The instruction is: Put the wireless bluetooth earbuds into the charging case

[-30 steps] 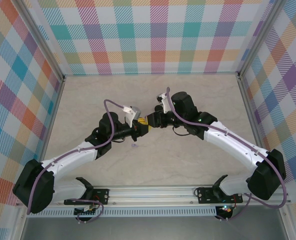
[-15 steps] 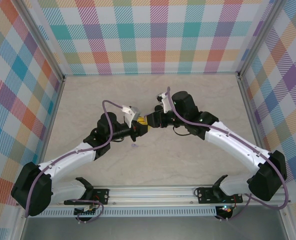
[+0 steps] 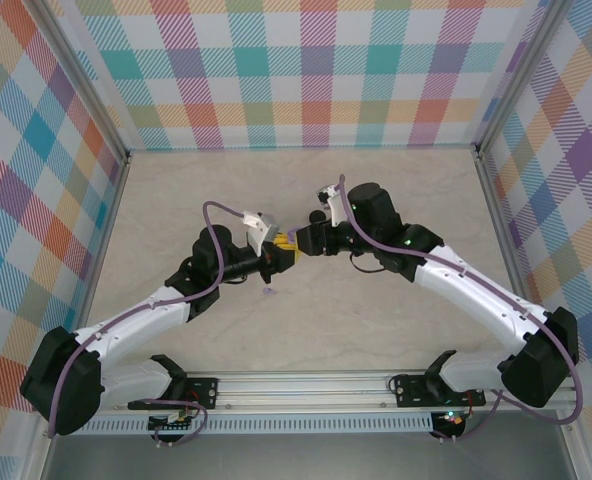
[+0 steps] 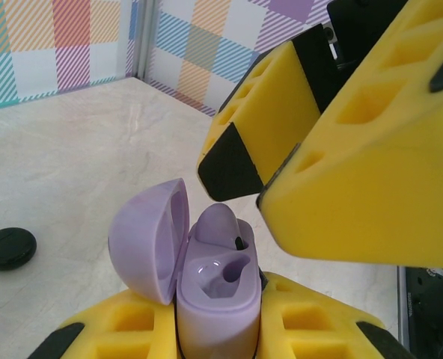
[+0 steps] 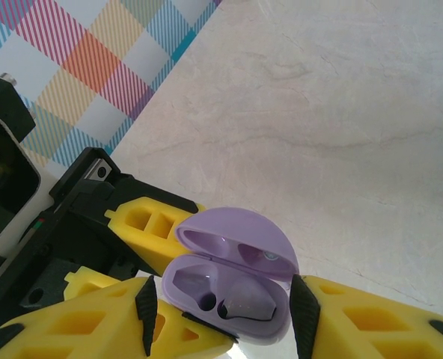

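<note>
Pale marbled table (image 3: 396,190), checked walls. Left gripper (image 3: 277,259) is clamped on the open lavender charging case (image 4: 215,299), lid tipped back. Right gripper (image 5: 225,308) hangs just above, fingers parted and empty. One lavender earbud (image 5: 245,307) sits directly between them in its socket. The neighbouring socket (image 4: 223,271) is empty.

Right pincer (image 4: 248,187) crowds above lavender case (image 4: 214,299); leftward room free.

Pale marbled table (image 3: 306,330) between bright plaid walls (image 3: 316,70).
</note>
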Motion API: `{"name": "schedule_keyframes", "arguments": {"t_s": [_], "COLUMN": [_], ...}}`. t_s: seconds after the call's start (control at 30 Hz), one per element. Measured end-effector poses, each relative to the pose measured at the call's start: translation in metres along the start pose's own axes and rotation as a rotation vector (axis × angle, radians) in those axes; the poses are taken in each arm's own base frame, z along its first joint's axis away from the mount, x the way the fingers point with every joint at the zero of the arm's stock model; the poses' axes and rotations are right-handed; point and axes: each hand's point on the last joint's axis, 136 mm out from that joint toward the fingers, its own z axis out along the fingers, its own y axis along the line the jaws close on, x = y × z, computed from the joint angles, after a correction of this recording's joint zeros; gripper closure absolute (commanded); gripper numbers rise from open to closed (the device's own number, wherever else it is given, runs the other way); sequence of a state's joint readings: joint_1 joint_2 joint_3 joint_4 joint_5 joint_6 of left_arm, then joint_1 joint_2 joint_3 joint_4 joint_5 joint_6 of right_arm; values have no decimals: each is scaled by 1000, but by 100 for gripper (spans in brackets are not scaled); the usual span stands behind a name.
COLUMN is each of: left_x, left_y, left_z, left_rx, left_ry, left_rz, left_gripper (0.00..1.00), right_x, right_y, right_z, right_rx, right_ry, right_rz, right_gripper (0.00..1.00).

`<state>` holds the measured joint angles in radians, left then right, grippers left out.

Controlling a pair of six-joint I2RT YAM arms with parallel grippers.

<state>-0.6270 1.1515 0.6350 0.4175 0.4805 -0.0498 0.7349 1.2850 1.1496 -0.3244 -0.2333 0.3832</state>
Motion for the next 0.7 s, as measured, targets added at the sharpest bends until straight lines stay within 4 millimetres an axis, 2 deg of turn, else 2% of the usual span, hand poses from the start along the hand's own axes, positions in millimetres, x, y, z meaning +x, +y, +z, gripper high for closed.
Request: {"name": "schedule_keyframes", "arguments": {"t_s": [0.3,0.57,0.7], "left_x": [-4,-5,-10], "left_y": [1,-2,-8], "left_z": [-5,-17,-27], "left_rx": [-25,-48,-47], "left_ry": [-13,1,-5], "left_rz": [6,-15,-18], "left_gripper": [100,100,100], "right_x": [-9,0,11], "right_y": [-19,-68,-93], "right_z": [-16,-30,-23], "right_rx": [140,384,445], "right_ry": [-64,-61,-8], "right_rz": [8,76,115], "right_gripper": [47,46,46]}}
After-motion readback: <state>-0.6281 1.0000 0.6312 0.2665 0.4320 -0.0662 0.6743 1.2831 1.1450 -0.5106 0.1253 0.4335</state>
